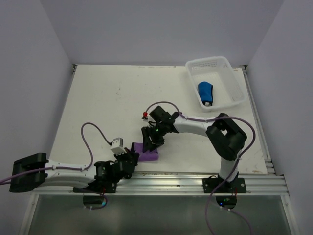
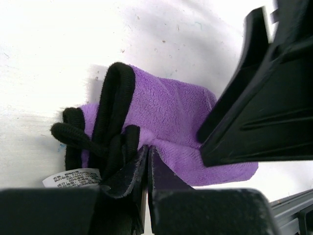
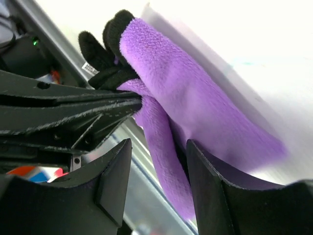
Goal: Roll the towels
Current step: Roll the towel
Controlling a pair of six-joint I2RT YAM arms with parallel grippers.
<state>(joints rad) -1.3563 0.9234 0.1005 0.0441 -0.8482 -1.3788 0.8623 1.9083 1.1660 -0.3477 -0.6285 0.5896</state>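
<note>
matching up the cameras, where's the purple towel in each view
top external: purple towel near the front edge of the table, left of centre
left wrist: fills the middle
right wrist: runs diagonally across the centre
shared landmark: its black hem, bunched at one end, in both wrist views

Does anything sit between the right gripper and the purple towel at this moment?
Nothing visible does. The right gripper is open, with a fold of the purple towel between its fingers. The left gripper pinches the towel's black hem close beside it, not in between.
</note>
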